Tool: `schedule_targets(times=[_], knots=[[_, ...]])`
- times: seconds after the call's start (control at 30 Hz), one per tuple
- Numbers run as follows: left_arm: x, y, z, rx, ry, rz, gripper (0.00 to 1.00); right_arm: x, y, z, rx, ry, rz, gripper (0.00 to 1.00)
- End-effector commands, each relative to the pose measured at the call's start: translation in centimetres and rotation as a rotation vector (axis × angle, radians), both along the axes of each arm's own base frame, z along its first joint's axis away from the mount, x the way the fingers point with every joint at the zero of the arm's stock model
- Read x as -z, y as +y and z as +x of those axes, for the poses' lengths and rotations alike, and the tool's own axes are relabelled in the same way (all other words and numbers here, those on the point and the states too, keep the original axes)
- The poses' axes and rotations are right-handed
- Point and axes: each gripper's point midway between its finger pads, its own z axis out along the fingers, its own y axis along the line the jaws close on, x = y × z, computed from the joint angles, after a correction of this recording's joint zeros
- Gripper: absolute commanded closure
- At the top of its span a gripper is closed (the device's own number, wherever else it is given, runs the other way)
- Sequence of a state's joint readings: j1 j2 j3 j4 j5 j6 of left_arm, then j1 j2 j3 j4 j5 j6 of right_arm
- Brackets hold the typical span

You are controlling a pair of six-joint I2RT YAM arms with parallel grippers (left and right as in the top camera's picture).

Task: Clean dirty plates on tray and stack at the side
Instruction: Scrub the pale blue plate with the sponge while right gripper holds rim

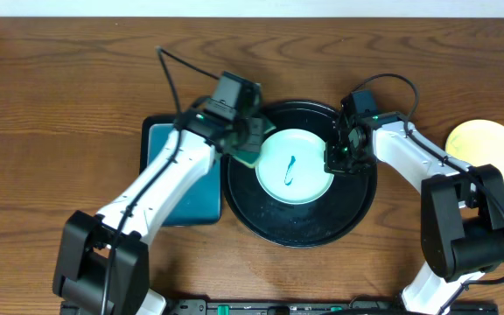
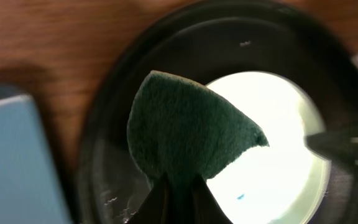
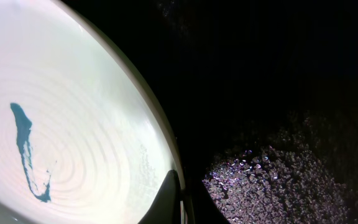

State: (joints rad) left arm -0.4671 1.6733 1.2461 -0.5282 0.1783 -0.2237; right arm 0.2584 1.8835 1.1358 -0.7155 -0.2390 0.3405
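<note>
A pale mint-white plate (image 1: pixel 294 166) with a blue scribble mark lies in the round black tray (image 1: pixel 300 229). My left gripper (image 1: pixel 247 140) is shut on a dark green sponge (image 1: pixel 250 156) at the plate's left rim. In the left wrist view the sponge (image 2: pixel 185 130) hangs over the plate (image 2: pixel 278 168) and tray (image 2: pixel 104 155). My right gripper (image 1: pixel 339 156) is shut on the plate's right rim. In the right wrist view one finger (image 3: pixel 169 200) rests on the plate (image 3: pixel 73 93). The pale yellow plate (image 1: pixel 486 153) lies on the table at the right. A second mint plate is out of view.
A teal rectangular tray (image 1: pixel 178 197) with a black rim lies just left of the black tray, under my left arm; it also shows in the left wrist view (image 2: pixel 11 162). Water drops shine on the black tray's floor (image 3: pixel 278 174). The table is brown wood.
</note>
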Motion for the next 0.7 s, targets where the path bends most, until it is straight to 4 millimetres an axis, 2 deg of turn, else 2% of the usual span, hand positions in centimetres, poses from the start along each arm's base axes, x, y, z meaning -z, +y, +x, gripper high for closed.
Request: schedule_targets(times=[0.0,0.13,0.3,0.47,0.67], knots=[[-1.5,-2.5,0.4,-0.055,-0.025,-0.067,0.92,1.4,0.1,-1.6,-0.015,0.049,-0.019,0.99],[-0.4,-4.5,-0.1,-0.111,0.009,-0.1,0.93,1.4,0.1,-1.6,-0.015,0.049,-0.019,0.99],[2.1,-7.5,-1.4,-0.06,0.044,-0.084,0.92,1.4,0.1,-1.6,-0.015,0.049,-0.019,0.99],[5.6,-8.5,-2.2,-0.043,0.054,0.015,0.92,1.4,0.1,-1.6,-0.015,0.049,-0.019,0.99],[8.4,-9.5,-2.7,-0.022,0.08,0.044,0.93,1.4,0.1,-1.6,-0.015,0.049,-0.019,0.99]])
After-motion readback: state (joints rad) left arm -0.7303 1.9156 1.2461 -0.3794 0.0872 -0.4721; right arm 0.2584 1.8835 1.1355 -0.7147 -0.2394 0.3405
